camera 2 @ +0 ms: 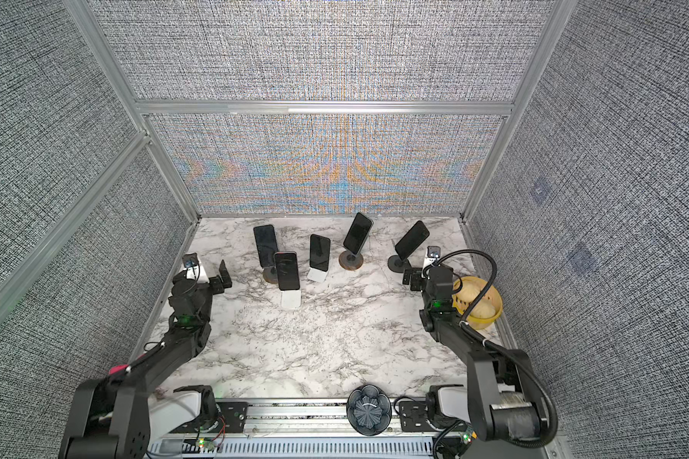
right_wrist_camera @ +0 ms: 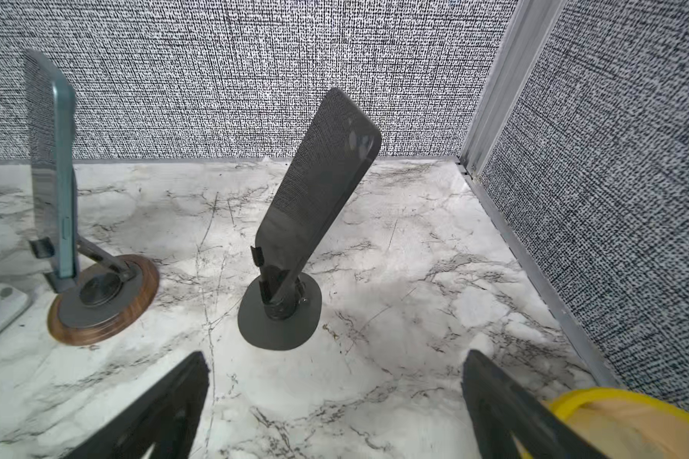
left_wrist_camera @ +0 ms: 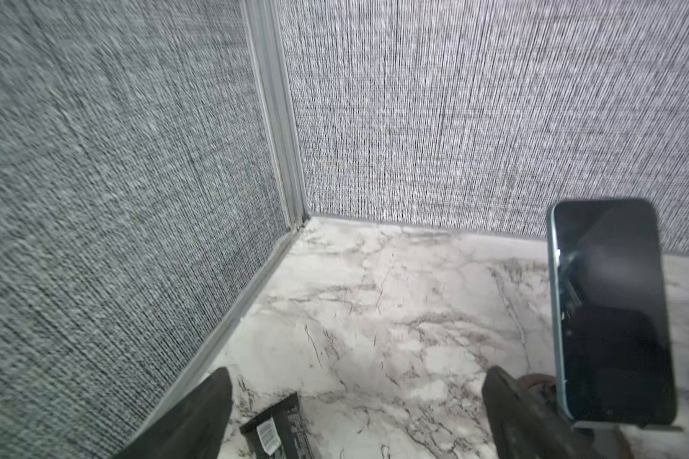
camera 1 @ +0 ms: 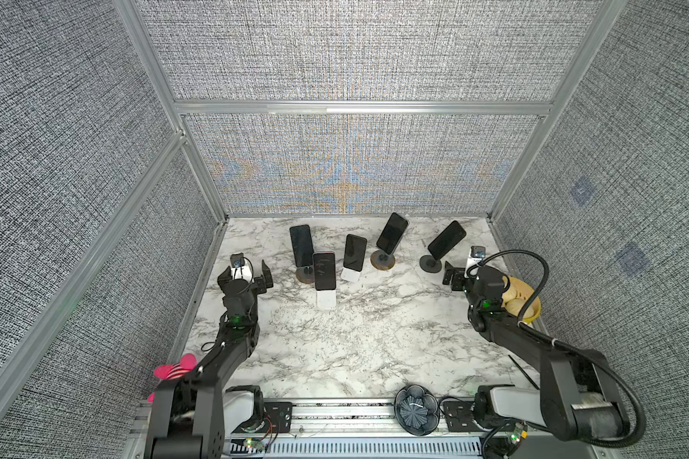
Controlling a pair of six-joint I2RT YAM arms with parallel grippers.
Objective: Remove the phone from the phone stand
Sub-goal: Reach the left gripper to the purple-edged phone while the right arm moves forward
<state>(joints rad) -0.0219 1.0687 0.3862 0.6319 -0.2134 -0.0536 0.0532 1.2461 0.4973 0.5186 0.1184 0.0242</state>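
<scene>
Standing in a loose row at the back of a marble table are five phones, screens dark, each propped on its own stand. From the left: a tall phone on a wooden base. Just in front of it, overlapping it in both top views, is a second phone on a long white stand. Next come a middle phone on a short white stand, a fourth phone tilted on a wood-rimmed disc, and a right phone tilted on a black disc.

The left gripper hangs near the left wall, beside the tall phone, jaws spread wide with nothing between them. The right gripper hangs just on the near side of the black disc, facing the right phone, jaws likewise spread wide and empty. Neither touches a phone.

A yellow bowl sits by the right arm. A dark flower-shaped dish rests at the near edge, and a pink thing lies at the near left corner.
</scene>
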